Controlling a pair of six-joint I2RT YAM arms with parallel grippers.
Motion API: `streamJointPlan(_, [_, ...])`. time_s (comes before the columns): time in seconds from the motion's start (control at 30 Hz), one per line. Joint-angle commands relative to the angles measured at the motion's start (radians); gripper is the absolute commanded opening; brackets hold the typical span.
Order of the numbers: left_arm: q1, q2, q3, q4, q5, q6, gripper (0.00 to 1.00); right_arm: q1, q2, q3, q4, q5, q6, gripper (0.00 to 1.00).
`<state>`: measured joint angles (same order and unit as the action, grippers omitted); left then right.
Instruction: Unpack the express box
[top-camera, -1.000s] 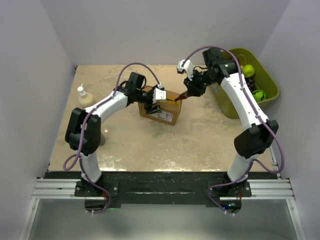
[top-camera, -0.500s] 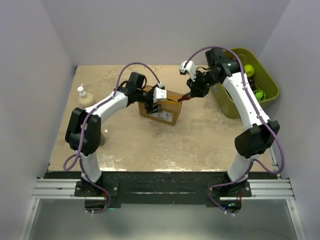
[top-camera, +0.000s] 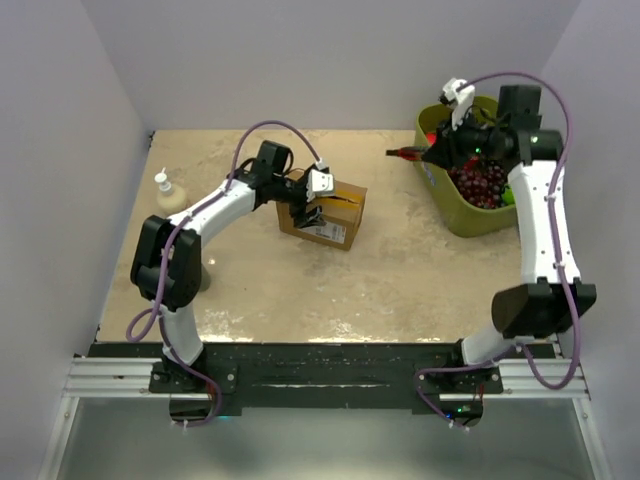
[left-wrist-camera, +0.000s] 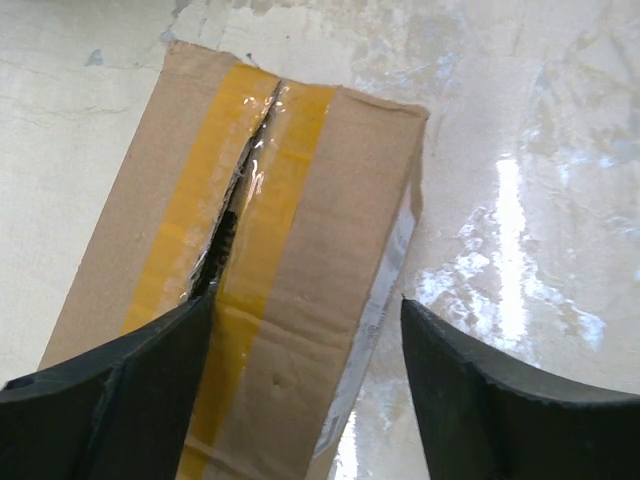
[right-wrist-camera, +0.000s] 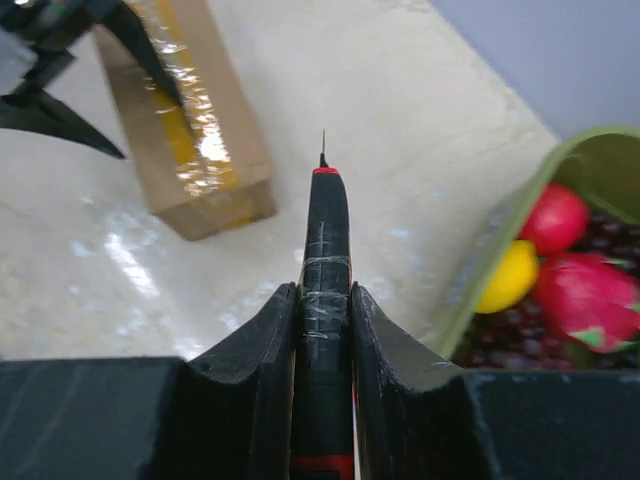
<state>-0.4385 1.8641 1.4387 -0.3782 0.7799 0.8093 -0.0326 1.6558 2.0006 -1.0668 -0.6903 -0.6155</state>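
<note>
Express box (left-wrist-camera: 270, 260) rests on the table (top-camera: 400, 280), yellow tape slit along its seam. The right end effector (right-wrist-camera: 320, 300), clamped on a red-tipped cutter (right-wrist-camera: 325, 230), has swung away from it towards the green bin (top-camera: 450, 212). The left end effector (left-wrist-camera: 305, 310) hovers over it, fingers apart, with the flaps likely next.

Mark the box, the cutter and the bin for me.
box (left-wrist-camera: 320, 230): left wrist view, top flap right of the tape.
cutter (right-wrist-camera: 325, 250): right wrist view, black shaft.
bin (top-camera: 452, 210): top view, outer left wall.

Green bin (top-camera: 445, 200) of fruit (top-camera: 480, 182) at right, soap bottle (top-camera: 166, 194) at left.
</note>
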Motion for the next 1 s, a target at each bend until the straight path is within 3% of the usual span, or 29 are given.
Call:
streamJointPlan(0.0, [0.004, -0.031, 0.147, -0.114, 0.093, -0.116, 0.84, 0.036, -0.166, -0.416, 0.597, -0.118, 0.525, 0.0])
streamJointPlan(0.07, [0.004, -0.04, 0.199, -0.168, 0.122, -0.153, 0.88, 0.034, -0.194, -0.486, 0.735, -0.008, 0.591, 0.0])
streamJointPlan(0.17, [0.004, -0.071, 0.268, -0.212, 0.14, -0.171, 0.92, 0.036, -0.222, -0.546, 0.756, 0.116, 0.652, 0.0])
streamJointPlan(0.2, [0.004, -0.08, 0.284, -0.2, 0.137, -0.173, 1.0, 0.034, -0.223, -0.557, 0.737, 0.144, 0.66, 0.0])
streamJointPlan(0.37, [0.014, -0.06, 0.311, -0.036, -0.035, -0.298, 1.0, 0.01, -0.298, -0.739, 0.737, 0.154, 0.807, 0.0])
streamJointPlan(0.43, [0.027, 0.005, 0.327, -0.011, -0.013, -0.349, 1.0, 0.008, -0.336, -0.787, 0.769, 0.172, 0.87, 0.0])
streamJointPlan(0.5, [0.044, 0.059, 0.396, -0.113, 0.086, -0.307, 1.0, 0.008, -0.338, -0.818, 0.748, 0.199, 0.89, 0.0])
streamJointPlan(0.6, [0.044, 0.141, 0.491, -0.304, 0.156, -0.126, 1.0, 0.008, -0.304, -0.803, 0.686, 0.209, 0.866, 0.0])
streamJointPlan(0.77, [0.047, 0.152, 0.434, -0.288, 0.026, -0.081, 1.0, 0.025, -0.228, -0.806, 0.654, 0.146, 0.835, 0.0])
streamJointPlan(0.97, [0.096, 0.083, 0.261, -0.111, -0.064, -0.304, 0.97, 0.115, -0.088, -0.688, 0.633, 0.144, 0.791, 0.0])
